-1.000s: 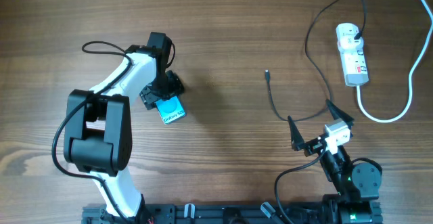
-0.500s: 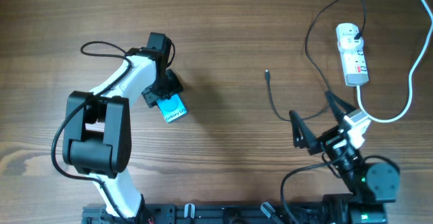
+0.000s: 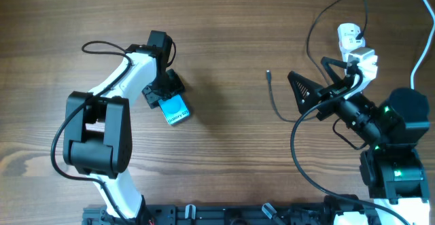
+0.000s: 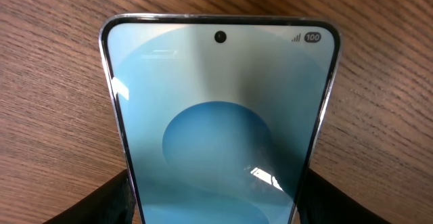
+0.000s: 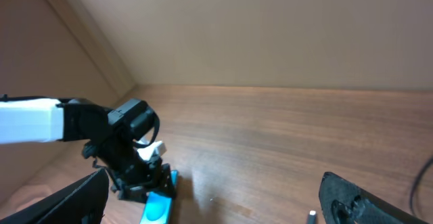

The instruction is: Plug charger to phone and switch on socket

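Observation:
The phone, turquoise screen up, lies on the wooden table left of centre. My left gripper is shut on its near end. In the left wrist view the phone fills the frame, with my left gripper holding a dark finger against each long edge. The charger cable loops from the socket to its small tip on bare table. My right gripper is open and empty, raised above the table, right of the tip. The socket is mostly hidden under the right arm. The right wrist view shows the right gripper, the phone and the tip.
A thick white cord runs from the socket to the table's right edge. Bare wood lies between the phone and the cable tip. The left arm shows at the left of the right wrist view, with a beige wall behind.
The right arm has risen and swung from the near right edge towards the far side, now covering most of the socket. The left gripper and the phone have barely moved.

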